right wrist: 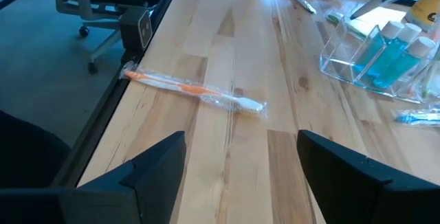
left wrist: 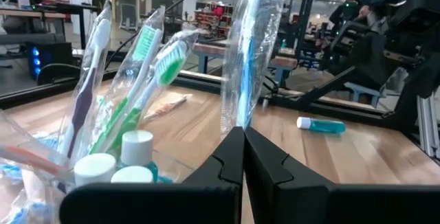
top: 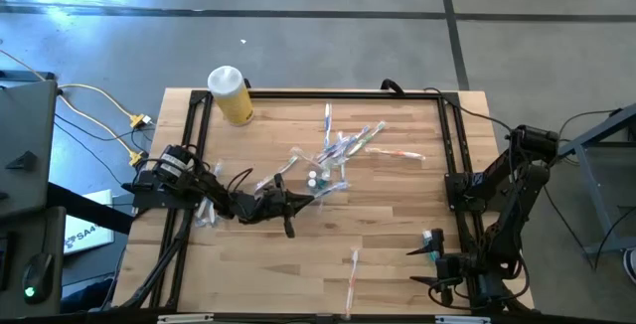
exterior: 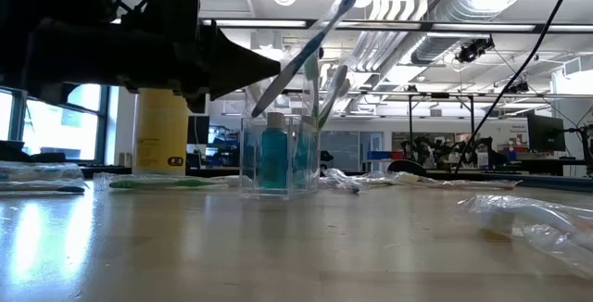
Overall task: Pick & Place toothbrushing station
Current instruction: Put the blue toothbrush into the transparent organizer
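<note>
A wooden table [top: 397, 225] with a black frame around its edges. Near the far left corner a yellow bottle [top: 231, 95] with a white cap stands upright, apart from everything else.

Around the middle of the table, loose wrapped toothbrushes [top: 350, 143] lie scattered beyond the clear plastic cup [exterior: 278, 158]. One wrapped orange-handled toothbrush [right wrist: 192, 90] lies alone near the front edge. A single teal tube [left wrist: 321, 124] lies on the wood near my right arm's side. At the left edge, more crinkled clear wrappers [top: 209, 210] sit under my left arm.

The cup stands upright near the table's centre. Teal white-capped tubes [right wrist: 393, 49] stand inside it, along with several wrapped toothbrushes [left wrist: 148, 73], green and purple among them, leaning out over the rim.

My left gripper [left wrist: 244, 157] reaches in from the left side to just beside the cup. Its two dark fingers are pressed together, pinching the lower end of a blue toothbrush in a clear wrapper [left wrist: 251, 45], which rises tilted above the cup.

My right gripper [right wrist: 240, 159] waits raised over the front right corner of the table, well apart from the cup. Its fingers are spread wide with nothing between them, and bare wood shows through the gap.
</note>
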Tool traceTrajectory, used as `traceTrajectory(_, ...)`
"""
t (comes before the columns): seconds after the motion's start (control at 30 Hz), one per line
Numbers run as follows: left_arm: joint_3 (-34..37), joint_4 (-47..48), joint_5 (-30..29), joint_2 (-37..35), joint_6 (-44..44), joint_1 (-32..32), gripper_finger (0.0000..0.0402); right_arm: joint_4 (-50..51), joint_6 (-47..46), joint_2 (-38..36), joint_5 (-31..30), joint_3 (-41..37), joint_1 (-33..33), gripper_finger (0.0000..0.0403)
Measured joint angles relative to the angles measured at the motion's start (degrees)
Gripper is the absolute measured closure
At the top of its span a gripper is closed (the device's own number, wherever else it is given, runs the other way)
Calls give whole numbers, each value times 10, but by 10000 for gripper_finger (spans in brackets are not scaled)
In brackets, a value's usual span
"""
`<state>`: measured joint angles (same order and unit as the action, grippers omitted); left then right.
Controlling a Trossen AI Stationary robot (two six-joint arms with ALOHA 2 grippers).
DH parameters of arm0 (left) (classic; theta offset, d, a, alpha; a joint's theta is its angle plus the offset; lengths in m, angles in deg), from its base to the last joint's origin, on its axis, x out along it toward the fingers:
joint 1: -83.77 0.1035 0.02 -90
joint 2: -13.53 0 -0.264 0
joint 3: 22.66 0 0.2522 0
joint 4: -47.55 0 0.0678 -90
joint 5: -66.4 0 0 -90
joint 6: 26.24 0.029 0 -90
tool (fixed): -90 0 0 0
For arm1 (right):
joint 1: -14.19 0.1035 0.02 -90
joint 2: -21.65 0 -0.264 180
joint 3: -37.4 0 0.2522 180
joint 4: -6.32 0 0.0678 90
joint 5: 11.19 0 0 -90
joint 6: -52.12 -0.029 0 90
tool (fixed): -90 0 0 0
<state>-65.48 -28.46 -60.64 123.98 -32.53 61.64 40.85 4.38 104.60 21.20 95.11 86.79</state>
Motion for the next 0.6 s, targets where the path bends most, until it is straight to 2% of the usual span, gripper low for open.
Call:
traceTrajectory(0.2,-21,0,-10,21,4,0,402,-3,0,0,-7,0,-2,131)
traceTrajectory(0.37,-53,0,8,58,19,8,402,-6,0,0,-3,0,-12,131)
traceTrajectory(0.6,-55,3,17,77,-25,33,401,-9,0,0,11,0,-19,131)
